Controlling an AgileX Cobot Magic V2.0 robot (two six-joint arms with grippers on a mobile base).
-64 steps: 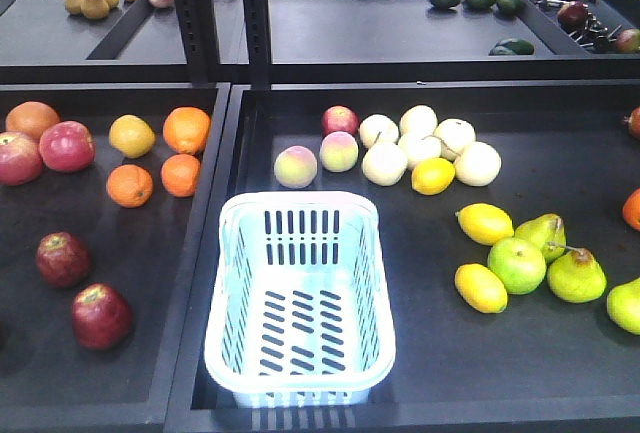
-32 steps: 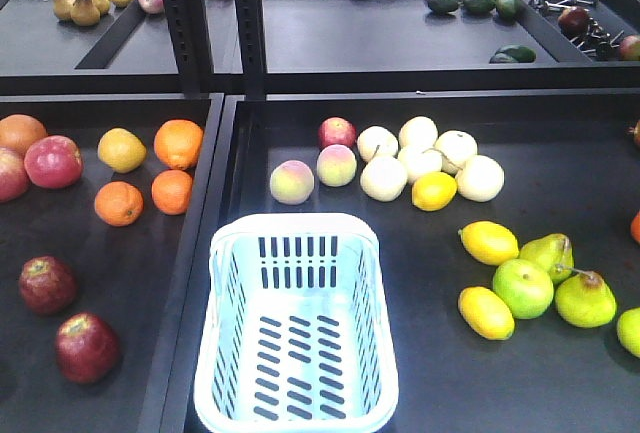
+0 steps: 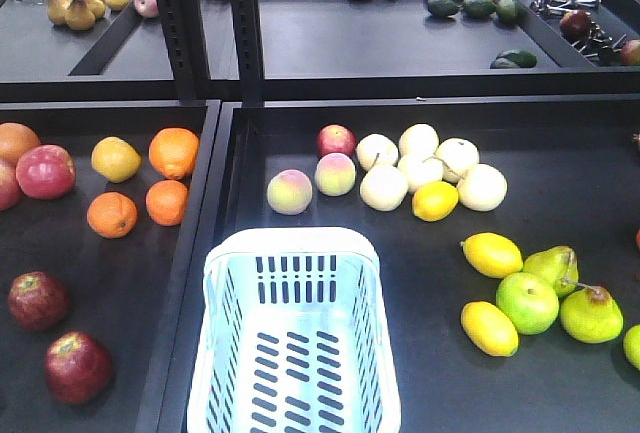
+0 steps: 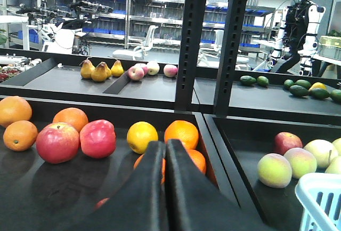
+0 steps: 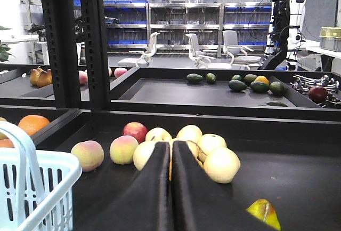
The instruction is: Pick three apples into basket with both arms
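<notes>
Two dark maroon apples lie in the left tray, one at the near left (image 3: 37,300) and one nearer the front edge (image 3: 77,366); a sliver of a third shows at the left edge of the front view. The pale blue slotted basket (image 3: 290,241) stands empty in the right tray at the front. Its corner shows in the left wrist view (image 4: 319,199) and its side in the right wrist view (image 5: 32,188). Neither gripper shows in the front view. My left gripper (image 4: 164,146) is shut and empty above the left tray, pointing at the oranges. My right gripper (image 5: 171,146) is shut and empty, pointing at the pale fruit pile.
Brighter pink-red apples (image 3: 45,171) and oranges (image 3: 173,151) fill the back of the left tray. Peaches (image 3: 290,192), pale round fruit (image 3: 420,163), lemons (image 3: 491,254) and green pears (image 3: 590,313) lie around the basket. Black posts (image 3: 180,23) and an upper shelf stand behind.
The whole scene has slid down and slightly left in the front view. The fruit and the basket keep their places relative to each other.
</notes>
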